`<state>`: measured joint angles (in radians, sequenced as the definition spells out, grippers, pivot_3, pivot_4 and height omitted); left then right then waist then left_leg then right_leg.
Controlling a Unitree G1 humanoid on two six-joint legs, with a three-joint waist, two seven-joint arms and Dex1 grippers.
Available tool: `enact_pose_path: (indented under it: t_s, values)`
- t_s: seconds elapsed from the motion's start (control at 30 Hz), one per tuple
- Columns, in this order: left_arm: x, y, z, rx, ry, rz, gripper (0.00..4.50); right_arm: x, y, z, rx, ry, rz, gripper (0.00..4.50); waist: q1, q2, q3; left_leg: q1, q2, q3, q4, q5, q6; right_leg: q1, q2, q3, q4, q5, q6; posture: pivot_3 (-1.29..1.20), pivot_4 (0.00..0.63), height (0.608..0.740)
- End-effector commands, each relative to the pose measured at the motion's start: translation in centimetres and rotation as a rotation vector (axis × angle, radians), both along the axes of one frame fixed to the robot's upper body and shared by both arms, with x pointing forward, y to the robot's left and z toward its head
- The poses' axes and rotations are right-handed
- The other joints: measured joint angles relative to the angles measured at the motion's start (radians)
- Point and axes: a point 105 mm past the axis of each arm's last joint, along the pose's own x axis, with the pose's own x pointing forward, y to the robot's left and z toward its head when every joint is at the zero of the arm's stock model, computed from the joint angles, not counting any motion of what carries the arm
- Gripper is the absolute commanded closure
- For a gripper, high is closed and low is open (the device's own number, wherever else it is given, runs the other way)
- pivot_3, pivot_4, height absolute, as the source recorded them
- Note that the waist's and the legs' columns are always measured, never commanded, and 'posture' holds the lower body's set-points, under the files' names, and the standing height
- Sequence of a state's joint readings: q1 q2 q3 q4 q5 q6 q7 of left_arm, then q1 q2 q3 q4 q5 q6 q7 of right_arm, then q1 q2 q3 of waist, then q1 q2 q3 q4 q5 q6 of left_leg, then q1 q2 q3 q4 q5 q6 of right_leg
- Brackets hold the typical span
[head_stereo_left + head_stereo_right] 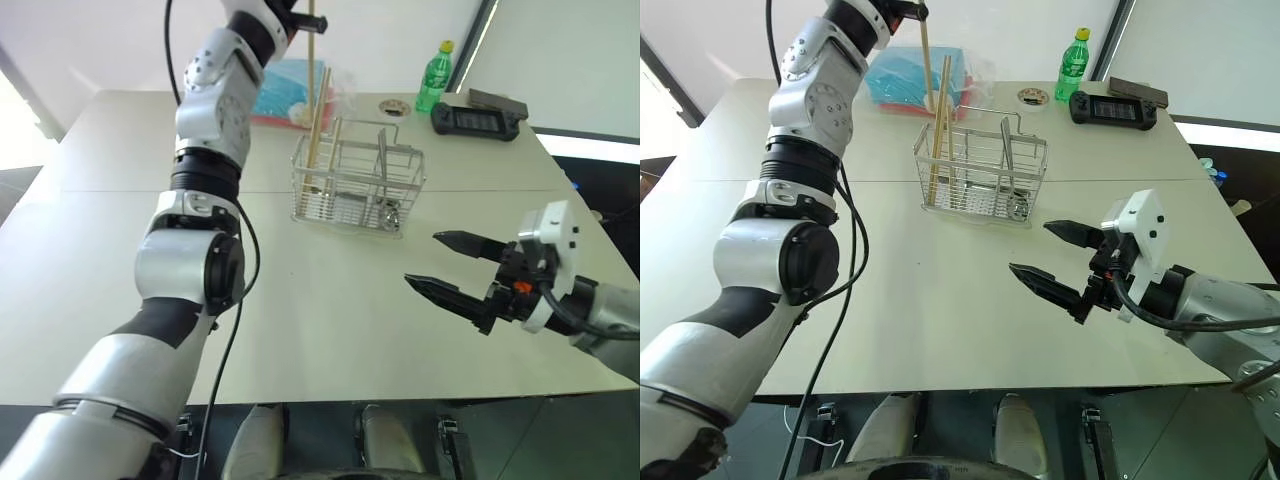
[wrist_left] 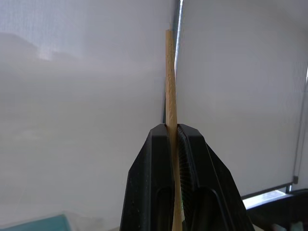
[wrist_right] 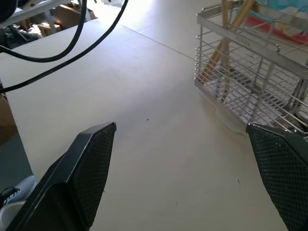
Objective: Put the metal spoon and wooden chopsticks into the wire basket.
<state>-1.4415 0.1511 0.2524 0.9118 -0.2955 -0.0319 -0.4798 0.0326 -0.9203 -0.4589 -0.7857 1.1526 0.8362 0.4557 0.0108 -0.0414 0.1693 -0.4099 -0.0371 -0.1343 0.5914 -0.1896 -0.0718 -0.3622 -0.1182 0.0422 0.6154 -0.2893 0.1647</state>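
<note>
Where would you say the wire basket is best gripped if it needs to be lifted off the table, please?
Probably by the looped wire handle that rises from the middle of the wire basket, coming straight down from above. The loop stands upright and clear of the rim, thin enough for two fingers to close across. The chopsticks lean in the end compartment, so an approach over the centre avoids them.
</note>
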Motion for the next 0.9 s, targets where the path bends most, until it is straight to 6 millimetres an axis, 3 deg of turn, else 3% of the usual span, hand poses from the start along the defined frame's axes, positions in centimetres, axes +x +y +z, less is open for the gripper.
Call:
enact_pose_path:
  t_s: [0.03,0.3,0.43,0.6,0.77,0.9]
  values:
    - [-0.4,-0.5,0.3,0.005,-0.031,-0.012,4.47,-0.3,-0.1,1.2,0.011,-0.069,-0.021,0.0,0.001,0.0,0.0,0.0,0.0,0.0,0.0,0.0,0.0,0.0,0.0,0.0,0.0,0.0,0.0,0.0,0.15,0.731]
    - [0.1,-0.7,-1.7,0.012,0.021,-0.012,4.47,0.7,-1.0,2.2,0.043,-0.109,-0.09,0.0,0.001,0.0,0.0,0.0,0.0,0.0,0.0,0.0,0.0,0.0,0.0,0.0,0.0,0.0,0.0,0.0,0.15,0.731]
    - [0.1,-1.2,-2.9,-0.04,0.096,-0.105,2.92,0.9,-1.0,2.2,0.044,-0.107,-0.086,0.0,0.001,0.0,0.0,0.0,0.0,0.0,0.0,0.0,0.0,0.0,0.0,0.0,0.0,0.0,0.0,0.0,0.15,0.731]
    - [-0.5,-0.6,-3.3,-0.071,0.149,-0.16,0.26,1.2,-0.9,2.3,0.048,-0.104,-0.073,0.0,0.0,0.0,0.0,0.0,0.0,0.0,0.0,0.0,0.0,0.0,0.0,0.0,0.0,0.0,0.0,0.0,0.15,0.731]
    - [-1.6,1.5,-2.9,-0.034,0.15,-0.142,0.26,1.4,-0.9,2.3,0.049,-0.102,-0.067,0.0,-0.005,0.001,0.0,0.0,0.0,0.0,0.0,0.0,0.0,0.0,0.0,0.0,0.0,0.0,0.0,0.0,0.15,0.731]
    - [-4.0,5.2,-3.0,0.236,0.146,-0.158,0.26,1.9,-1.2,2.3,0.037,-0.11,-0.062,0.0,-0.029,0.002,0.001,0.0,0.0,0.0,0.0,0.0,0.0,-0.001,0.001,0.0,0.001,0.0,0.0,0.0,0.15,0.731]
